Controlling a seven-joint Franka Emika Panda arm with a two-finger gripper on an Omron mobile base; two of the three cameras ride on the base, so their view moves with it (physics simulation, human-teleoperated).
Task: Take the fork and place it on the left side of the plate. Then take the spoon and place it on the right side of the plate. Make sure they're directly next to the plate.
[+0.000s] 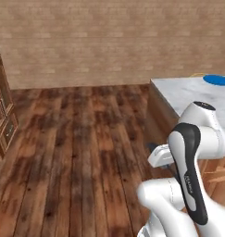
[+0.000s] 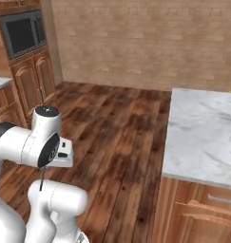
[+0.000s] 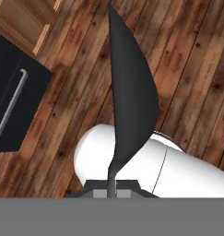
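Now I see my end effector (image 3: pixel 112 188) pinched tight on the spoon (image 3: pixel 129 101); the plate (image 1: pixel 216 80) sits on the surface (image 1: pixel 188 92).

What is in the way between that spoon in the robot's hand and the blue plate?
Nothing visible stands in the way. The gripper is shut on the spoon above the wooden floor, and the plate lies on the marble counter, far off to the right. The spoon only needs carrying up over the counter's edge.
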